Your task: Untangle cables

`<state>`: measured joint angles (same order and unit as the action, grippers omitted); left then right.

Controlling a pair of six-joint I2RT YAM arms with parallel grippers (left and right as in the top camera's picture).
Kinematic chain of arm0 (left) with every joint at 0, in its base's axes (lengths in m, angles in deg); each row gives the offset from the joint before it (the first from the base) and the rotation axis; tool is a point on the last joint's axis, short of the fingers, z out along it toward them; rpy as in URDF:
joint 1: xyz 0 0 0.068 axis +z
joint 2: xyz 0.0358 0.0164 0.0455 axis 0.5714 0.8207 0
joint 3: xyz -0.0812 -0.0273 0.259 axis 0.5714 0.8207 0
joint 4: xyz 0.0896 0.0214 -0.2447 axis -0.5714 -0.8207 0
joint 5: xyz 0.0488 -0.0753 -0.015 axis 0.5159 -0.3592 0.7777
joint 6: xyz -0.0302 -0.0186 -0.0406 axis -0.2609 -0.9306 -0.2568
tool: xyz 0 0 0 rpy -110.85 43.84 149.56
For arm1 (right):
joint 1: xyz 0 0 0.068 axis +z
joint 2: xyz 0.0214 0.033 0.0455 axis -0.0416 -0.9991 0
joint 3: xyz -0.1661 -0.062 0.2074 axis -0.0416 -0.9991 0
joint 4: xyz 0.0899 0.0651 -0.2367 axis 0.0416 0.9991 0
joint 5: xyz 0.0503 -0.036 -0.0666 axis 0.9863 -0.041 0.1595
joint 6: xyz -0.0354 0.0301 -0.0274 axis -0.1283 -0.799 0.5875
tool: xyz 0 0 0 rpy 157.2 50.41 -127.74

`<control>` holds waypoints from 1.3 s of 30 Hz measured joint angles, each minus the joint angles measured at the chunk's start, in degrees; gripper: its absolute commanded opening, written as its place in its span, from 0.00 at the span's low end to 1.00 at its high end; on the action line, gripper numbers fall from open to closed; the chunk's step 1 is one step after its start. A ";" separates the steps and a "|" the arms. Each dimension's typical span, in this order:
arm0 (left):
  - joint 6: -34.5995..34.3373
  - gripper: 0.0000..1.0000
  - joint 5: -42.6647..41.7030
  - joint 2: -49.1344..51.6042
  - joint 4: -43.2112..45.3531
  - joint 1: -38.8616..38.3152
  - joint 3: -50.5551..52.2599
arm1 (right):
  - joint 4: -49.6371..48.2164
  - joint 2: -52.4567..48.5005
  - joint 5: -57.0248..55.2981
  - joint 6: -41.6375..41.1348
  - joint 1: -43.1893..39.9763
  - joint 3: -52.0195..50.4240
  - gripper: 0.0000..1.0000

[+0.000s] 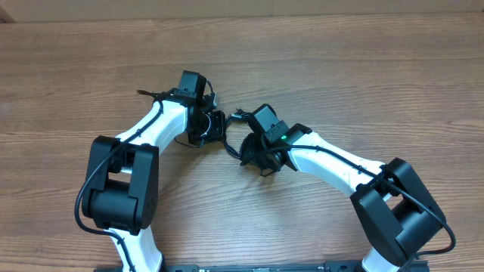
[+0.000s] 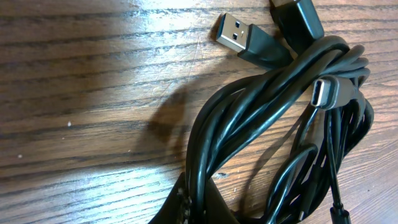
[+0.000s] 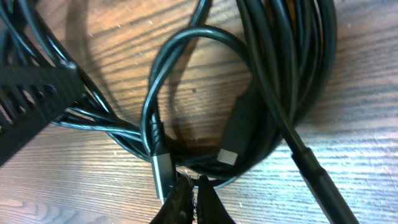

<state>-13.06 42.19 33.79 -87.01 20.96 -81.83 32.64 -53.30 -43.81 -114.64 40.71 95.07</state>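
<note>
Closest to the overhead camera, two white robot arms with black joint housings rise from the bottom edge, the left arm [image 1: 147, 128] and the right arm [image 1: 333, 162] bending toward each other over a brown wood-grain tabletop [image 1: 363, 68]. Between their tips, near the middle of that tabletop, lie the thin black flexible cables [image 2: 249, 118], gathered in a tangled bundle of overlapping loops that rests on the wood. The left end effector [image 2: 198, 210] sits at the foot of the bundle with its dark fingers drawn together; several strands run down against it, and I cannot tell whether any is pinched. The right end effector [image 3: 193, 199] also has its black fingertips pressed together, touching each other at the lower rim of a loop. A black USB-A plug with a silver shell [image 2: 239, 34] lies flat on the wood just beside the bundle, while a small USB-C plug [image 2: 324, 93] rests on top of the strands. In the right wrist view, a slim silver-tipped plug [image 3: 163, 171] lies just beside the closed fingertips.
</note>
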 measured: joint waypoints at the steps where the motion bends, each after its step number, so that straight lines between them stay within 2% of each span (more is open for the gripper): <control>1: 0.00 0.04 0.00 0.00 0.00 0.00 0.00 | -0.17 0.00 -0.09 0.00 0.00 0.00 0.04; 10: 0.00 0.04 0.00 0.00 0.00 0.00 0.00 | 4.13 0.00 3.39 0.00 0.00 0.00 0.04; 17: 0.00 0.04 0.00 0.00 0.00 0.00 0.00 | 3.15 0.00 7.67 0.94 -0.07 0.00 0.04; 34: -0.02 0.04 0.00 0.00 0.00 0.00 0.00 | -3.02 -0.04 1.03 1.36 -0.04 -0.02 0.04; 39: 0.00 0.04 0.00 0.00 0.00 0.00 0.00 | -3.76 -0.04 0.63 3.91 -0.22 -0.02 0.04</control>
<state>-13.06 42.19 33.79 -87.01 20.96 -81.83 28.88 -53.35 -43.17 -110.72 40.49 95.04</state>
